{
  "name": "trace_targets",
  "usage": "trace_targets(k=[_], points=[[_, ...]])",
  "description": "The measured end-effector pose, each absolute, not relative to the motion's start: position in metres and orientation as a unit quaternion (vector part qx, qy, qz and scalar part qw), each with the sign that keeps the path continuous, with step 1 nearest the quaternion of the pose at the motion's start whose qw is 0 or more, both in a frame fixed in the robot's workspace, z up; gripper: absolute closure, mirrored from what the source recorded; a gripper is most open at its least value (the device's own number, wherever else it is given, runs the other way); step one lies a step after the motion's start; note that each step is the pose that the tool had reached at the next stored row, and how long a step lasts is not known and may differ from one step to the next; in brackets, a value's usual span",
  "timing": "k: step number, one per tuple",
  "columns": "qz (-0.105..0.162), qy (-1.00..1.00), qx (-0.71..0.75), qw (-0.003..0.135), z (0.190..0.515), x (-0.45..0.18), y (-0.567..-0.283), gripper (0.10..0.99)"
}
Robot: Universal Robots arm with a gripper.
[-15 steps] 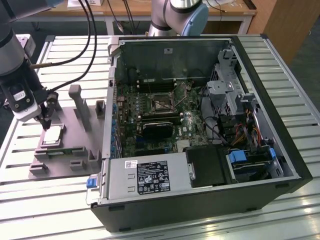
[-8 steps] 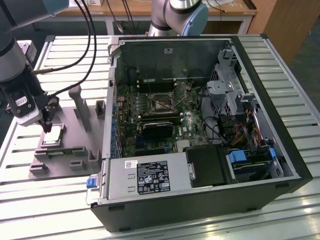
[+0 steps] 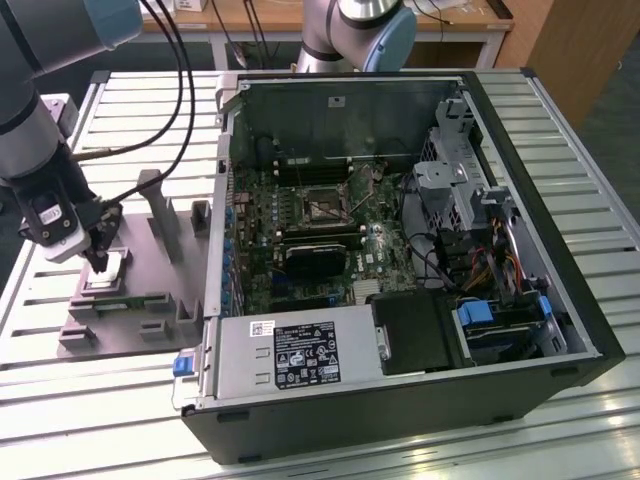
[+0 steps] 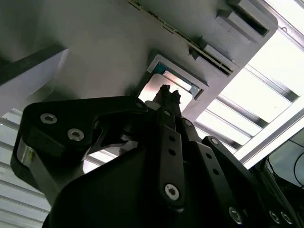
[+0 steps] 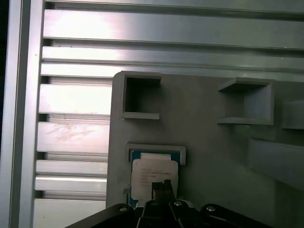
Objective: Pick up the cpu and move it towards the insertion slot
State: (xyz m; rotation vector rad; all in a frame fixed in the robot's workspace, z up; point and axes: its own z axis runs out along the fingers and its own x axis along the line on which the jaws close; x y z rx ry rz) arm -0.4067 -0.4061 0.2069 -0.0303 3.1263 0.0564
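So the arm's over at the exterior view's left, with the gripper (image 3: 98, 260) hanging right above the cpu (image 3: 110, 268). The chip sits flat in a shallow grey-rimmed pocket (image 5: 156, 152) on the grey fixture plate (image 3: 150, 250), on the slatted table (image 3: 130, 110) just beside the open computer case (image 3: 575, 290). It's not lifted yet as far as I can see.

In both wrist views the fingers look pressed together into one narrow tip over the middle of the chip's top, not spread around its edges. I can't tell if the tip is actually touching the metal or hovering just off it.

My take on the pick: it's a thin flat part sunk in a snug pocket, so come down dead square on the centre and go gently. Get it clear of the pocket rim with a straight vertical pull, because any tilt could jam a corner against the rim. Keep it level too, since the underside is probably the delicate bit.

As for what's in what: the plate also has two square open boxes (image 5: 140, 95), and I see nothing in them. The case holds the motherboard (image 3: 260, 240), a power supply (image 3: 290, 355) along its near side and a tangle of cables. The insertion slot (image 3: 322, 205) is on that board, well apart from the chip. It has a shiny frame and a dark centre, and it looks unoccupied.
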Motion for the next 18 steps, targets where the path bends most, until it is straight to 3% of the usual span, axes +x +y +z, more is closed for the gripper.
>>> trace_targets(k=[13, 18], points=[[0.018, 1.0, -0.01, 0.008, 0.2013, -0.4084, -0.4061, 0.976], [0.018, 1.0, -0.01, 0.008, 0.2011, -0.4086, -0.4061, 0.737]])
